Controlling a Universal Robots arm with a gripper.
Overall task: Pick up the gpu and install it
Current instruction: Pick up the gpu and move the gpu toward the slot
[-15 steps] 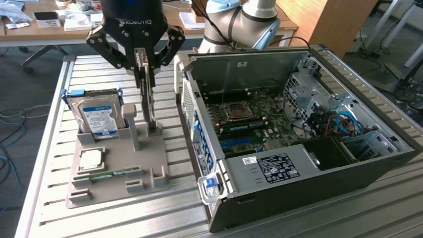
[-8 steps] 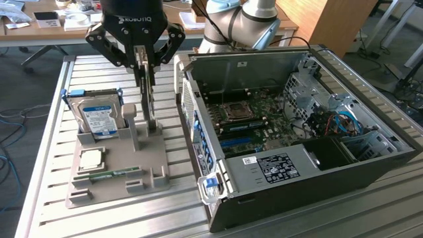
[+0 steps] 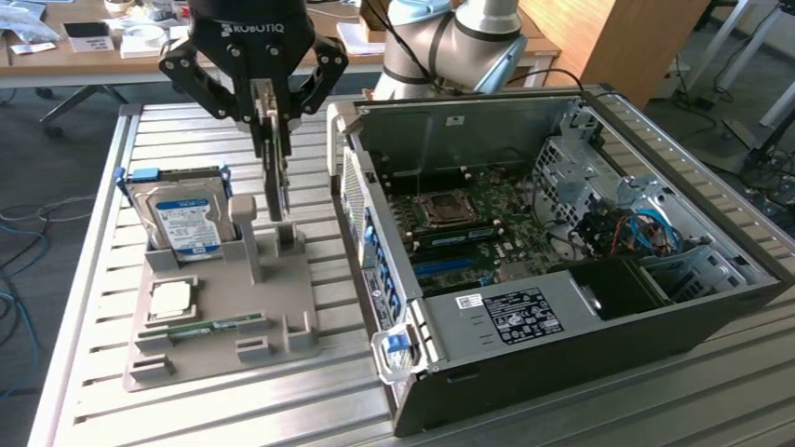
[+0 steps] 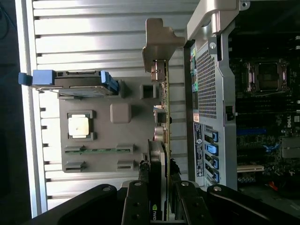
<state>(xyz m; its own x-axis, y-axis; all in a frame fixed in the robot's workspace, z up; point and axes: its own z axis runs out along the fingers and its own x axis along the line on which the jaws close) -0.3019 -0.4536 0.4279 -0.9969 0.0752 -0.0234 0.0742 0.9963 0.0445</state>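
Note:
The gpu hangs on edge above the grey holder on the table, to the exterior view's left of the open computer case. From above I see its thin green edge, its silver end bracket and the black fan face between the fingers. My gripper hangs straight over the card and is shut on its upper edge, one finger on each face. The card's lower edge is above the holder's posts. Inside the case the motherboard lies exposed with its blue slots.
The holder carries a blue-labelled hard drive, a square processor and a narrow memory stick. The case's rear panel stands close beside the card. The slatted metal table extends in front. Desks and chairs stand behind.

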